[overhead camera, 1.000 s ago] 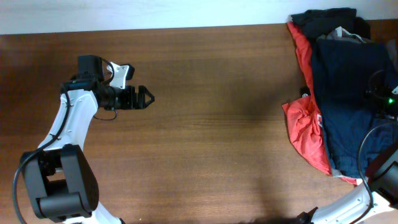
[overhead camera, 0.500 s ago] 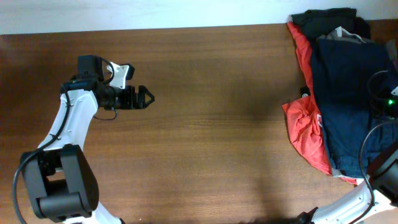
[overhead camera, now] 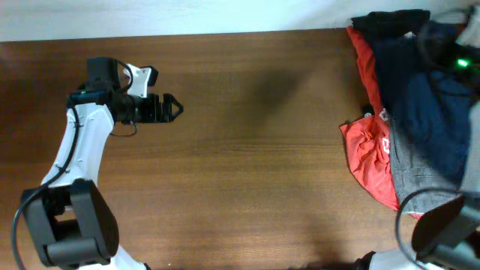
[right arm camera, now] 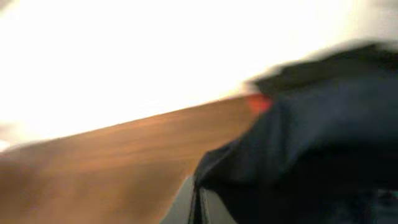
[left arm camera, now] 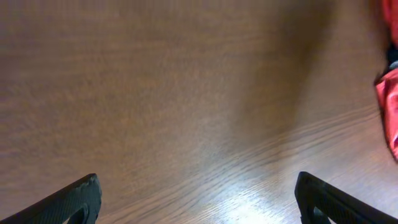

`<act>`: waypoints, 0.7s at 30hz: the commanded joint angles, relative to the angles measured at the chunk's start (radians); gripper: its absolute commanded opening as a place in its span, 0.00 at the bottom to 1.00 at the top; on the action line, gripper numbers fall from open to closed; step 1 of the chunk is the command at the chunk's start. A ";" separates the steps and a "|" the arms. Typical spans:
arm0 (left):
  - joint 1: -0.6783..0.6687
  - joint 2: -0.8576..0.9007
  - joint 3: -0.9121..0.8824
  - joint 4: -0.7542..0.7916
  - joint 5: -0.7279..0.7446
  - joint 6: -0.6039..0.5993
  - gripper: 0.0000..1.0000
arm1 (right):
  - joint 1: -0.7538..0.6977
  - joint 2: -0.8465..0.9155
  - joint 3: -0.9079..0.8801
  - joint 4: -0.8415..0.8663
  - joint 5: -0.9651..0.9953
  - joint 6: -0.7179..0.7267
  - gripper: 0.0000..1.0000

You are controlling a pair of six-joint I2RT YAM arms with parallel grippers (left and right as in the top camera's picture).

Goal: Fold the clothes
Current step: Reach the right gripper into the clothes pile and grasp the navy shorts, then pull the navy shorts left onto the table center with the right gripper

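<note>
Overhead: the table (overhead camera: pixel 255 180) carries one heap of clothing, piled along its right edge from the far right corner towards the near one. Four garments can be counted in it. One pair of navy shorts (overhead camera: pixel 420 97) is being lifted off the heap by the right gripper, smeared by blur. One red-orange garment (overhead camera: pixel 367 154) lies under them and spills out on the heap's inner side. One grey garment (overhead camera: pixel 420 176) is nearer the near edge, and one black garment (overhead camera: pixel 386 21) sits at the far right corner.

Two arms are in view. The left arm (overhead camera: pixel 79 146) rises from the near left corner, and the left gripper (overhead camera: pixel 171 109) hangs over bare wood in the far left part, well apart from the heap. The right arm (overhead camera: pixel 450 52), with a green light on it, is a dark blur over the shorts at the far right corner. The right gripper cannot be picked out of that blur.

Left wrist: the two dark fingertips (left arm camera: pixel 78 198) sit at the bottom corners of the view, spread wide, with only wood grain between them. They hold nothing and touch nothing. A strip of the red-orange garment (left arm camera: pixel 388 118) shows at the right margin.

Right wrist: everything is blurred. Navy cloth of the shorts (right arm camera: pixel 311 155) fills the lower right, right up against the camera. A fleck of red (right arm camera: pixel 258 102) shows beside it, and wood runs off to the left. The right fingers are pinching the cloth.
</note>
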 commanded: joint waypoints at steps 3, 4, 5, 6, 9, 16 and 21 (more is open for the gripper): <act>0.049 -0.163 0.087 -0.007 0.018 0.002 0.99 | 0.254 -0.039 0.016 -0.005 -0.079 0.008 0.04; 0.064 -0.188 0.097 -0.007 0.018 0.002 0.99 | 0.303 -0.038 0.016 -0.002 -0.072 0.008 0.04; 0.078 -0.210 0.104 -0.006 0.018 0.002 0.99 | 0.360 -0.035 0.016 0.004 -0.056 0.008 0.04; 0.096 -0.234 0.110 -0.006 0.018 0.002 0.99 | 0.406 -0.035 0.016 0.011 -0.039 0.008 0.04; 0.163 -0.307 0.113 -0.003 0.018 0.002 0.99 | 0.549 -0.035 0.016 0.058 0.003 0.008 0.04; 0.245 -0.373 0.113 -0.028 0.018 0.002 0.99 | 0.735 -0.035 0.016 0.103 0.037 0.008 0.04; 0.245 -0.373 0.113 -0.029 0.018 0.002 0.99 | 0.801 -0.035 0.016 0.097 0.006 0.016 0.04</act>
